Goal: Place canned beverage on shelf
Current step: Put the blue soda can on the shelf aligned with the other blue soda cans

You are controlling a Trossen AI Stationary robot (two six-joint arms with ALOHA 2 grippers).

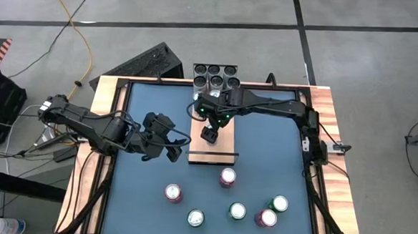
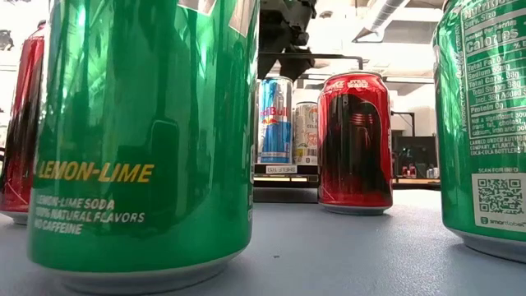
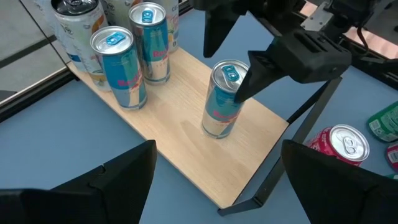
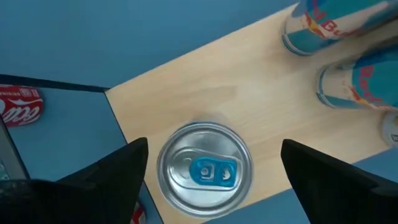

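The right gripper (image 4: 208, 180) stood wide above the can (image 4: 205, 169) on the shelf (image 4: 249, 99) — a straight lift looked best to avoid tipping it.

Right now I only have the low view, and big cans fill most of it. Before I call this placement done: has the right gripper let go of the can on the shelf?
Observer: Yes. The right gripper is open, with a gap on each side of the slim blue can, which stands upright on the shelf.
Operator: Where is the left arm?
Observer: The left gripper is open and empty, over the blue table beside the shelf.
Operator: How many cans are off the shelf?
Observer: Six stand loose on the table. The nearest is a red can just past the shelf's end rail.
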